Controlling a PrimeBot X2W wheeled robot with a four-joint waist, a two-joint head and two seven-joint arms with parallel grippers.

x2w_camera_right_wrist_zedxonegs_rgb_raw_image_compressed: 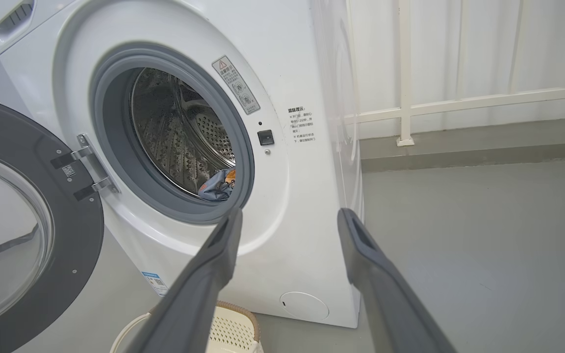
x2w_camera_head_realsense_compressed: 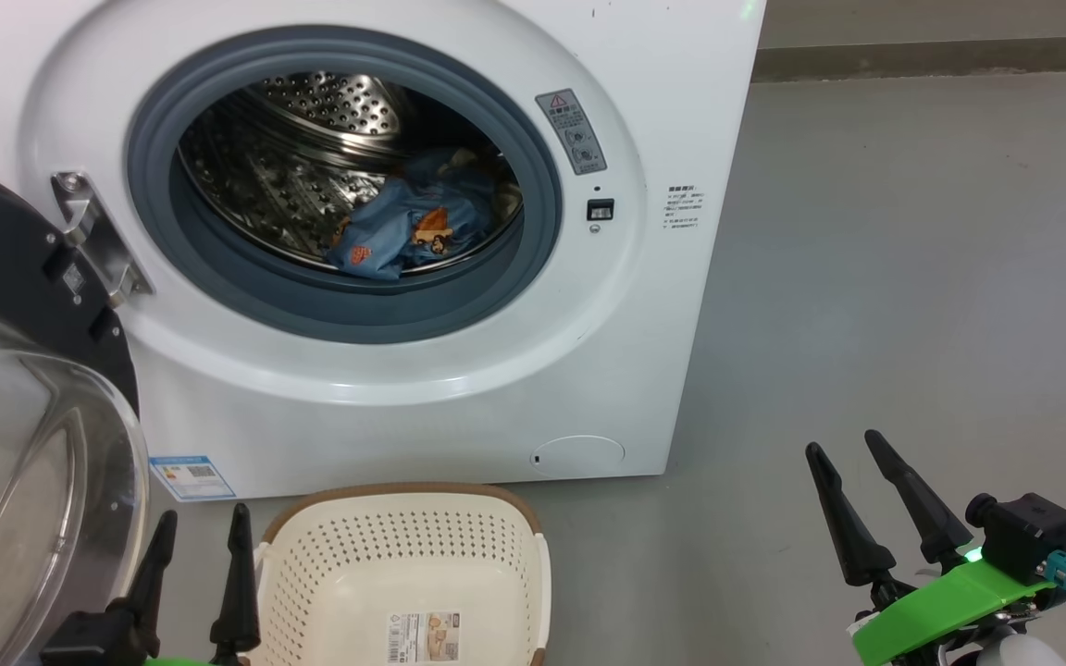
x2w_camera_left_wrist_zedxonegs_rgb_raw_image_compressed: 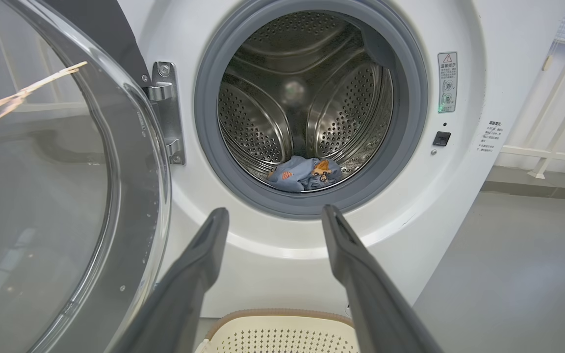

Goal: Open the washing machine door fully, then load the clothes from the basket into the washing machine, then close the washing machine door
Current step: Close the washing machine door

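Note:
The white washing machine (x2w_camera_head_realsense_compressed: pixel 422 407) stands with its door (x2w_camera_head_realsense_compressed: pixel 24 435) swung wide to the left on its hinge. The clothes (x2w_camera_head_realsense_compressed: pixel 408 231), light blue with orange-brown figures, lie at the bottom of the steel drum; the left wrist view shows the clothes (x2w_camera_left_wrist_zedxonegs_rgb_raw_image_compressed: pixel 304 174) and the right wrist view shows the clothes (x2w_camera_right_wrist_zedxonegs_rgb_raw_image_compressed: pixel 218 184) too. On the floor before the machine sits the cream basket (x2w_camera_head_realsense_compressed: pixel 311 573), with just a label on its bottom. My left gripper (x2w_camera_head_realsense_compressed: pixel 203 527) is open, between door and basket. My right gripper (x2w_camera_head_realsense_compressed: pixel 852 449) is open at the lower right, over bare floor.
Grey floor (x2w_camera_head_realsense_compressed: pixel 912 305) stretches to the right of the machine. A white railing (x2w_camera_right_wrist_zedxonegs_rgb_raw_image_compressed: pixel 459 105) and wall stand behind. The glass bowl of the door (x2w_camera_left_wrist_zedxonegs_rgb_raw_image_compressed: pixel 42 196) bulges close beside my left gripper (x2w_camera_left_wrist_zedxonegs_rgb_raw_image_compressed: pixel 275 213).

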